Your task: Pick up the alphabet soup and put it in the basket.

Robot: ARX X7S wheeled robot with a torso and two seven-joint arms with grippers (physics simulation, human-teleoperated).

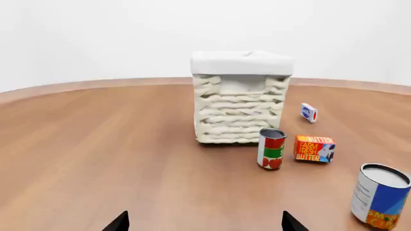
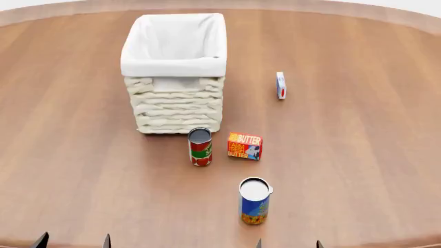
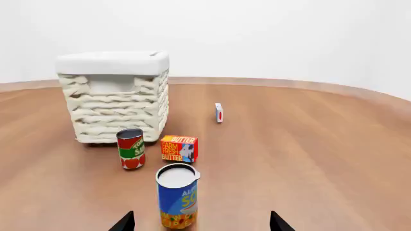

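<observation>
The alphabet soup point(image 2: 253, 201), a blue can with yellow-orange print and a whitish top, stands upright on the wooden table near the front; it also shows in the right wrist view point(image 3: 177, 196) and the left wrist view point(image 1: 380, 195). The basket point(image 2: 175, 72), cream wicker with a white liner, stands behind it, also in the left wrist view point(image 1: 241, 96) and the right wrist view point(image 3: 115, 96). My right gripper point(image 3: 201, 222) is open and empty, just short of the soup can. My left gripper point(image 1: 204, 222) is open and empty, to the left of the can. Both show in the head view only as fingertips at the bottom edge.
A red-and-green can point(image 2: 200, 146) with a dark top stands in front of the basket. An orange butter box point(image 2: 245, 146) lies beside it. A small white-and-blue box point(image 2: 280, 85) stands further back right. The table's curved far edge point(image 2: 386, 13) lies behind.
</observation>
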